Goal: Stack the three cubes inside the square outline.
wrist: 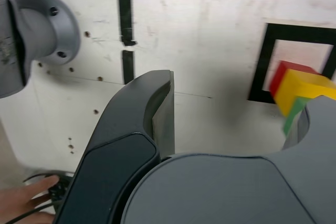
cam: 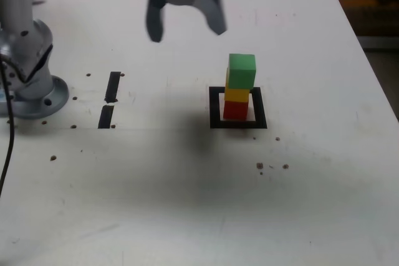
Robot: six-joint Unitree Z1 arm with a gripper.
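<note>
The three cubes stand in one stack inside the square outline (cam: pixel 215 109): a red cube (cam: pixel 235 110) at the bottom, a yellow cube (cam: pixel 237 95) in the middle and a green cube (cam: pixel 242 70) on top, sitting slightly askew. My gripper (cam: pixel 187 32) hangs open, high above the table and toward the exterior view's left of the stack, holding nothing. In the wrist view the open gripper (wrist: pixel 236 114) shows the red cube (wrist: pixel 281 77), the yellow cube (wrist: pixel 304 88) and the green cube (wrist: pixel 293 114) beside one finger (wrist: pixel 157 114), with the square outline (wrist: pixel 262 61) beneath them.
The arm's grey base (cam: pixel 34 88) stands at the exterior view's left. Two short black tape strips (cam: pixel 113 86) (cam: pixel 106 116) lie between the base and the outline. A person's hand (wrist: pixel 26 198) rests near the base. The table's edge runs down the exterior view's right.
</note>
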